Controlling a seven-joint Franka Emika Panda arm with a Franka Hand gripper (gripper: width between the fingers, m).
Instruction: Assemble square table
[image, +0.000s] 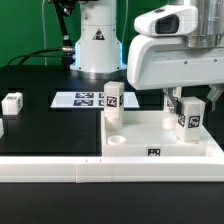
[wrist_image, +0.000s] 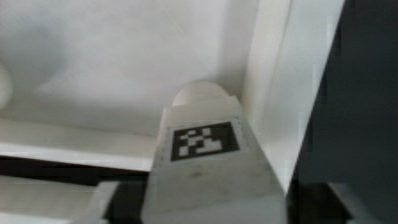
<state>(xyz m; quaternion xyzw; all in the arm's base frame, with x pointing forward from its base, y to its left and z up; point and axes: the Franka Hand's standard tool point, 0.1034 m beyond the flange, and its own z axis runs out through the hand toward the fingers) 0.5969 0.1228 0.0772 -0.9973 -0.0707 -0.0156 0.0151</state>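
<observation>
The white square tabletop lies rim up at the exterior view's right, with a tag on its near side. One white tagged leg stands upright at its far left corner. My gripper is shut on a second tagged leg and holds it upright over the tabletop's near right corner. In the wrist view the held leg runs between my fingers, its tip over the tabletop's inside close to the rim. Whether the tip touches is hidden. A third leg lies on the black table at the left.
The marker board lies behind the tabletop's left side. The long white L-shaped border wall runs along the front. Part of another white piece shows at the left edge. The robot base stands at the back.
</observation>
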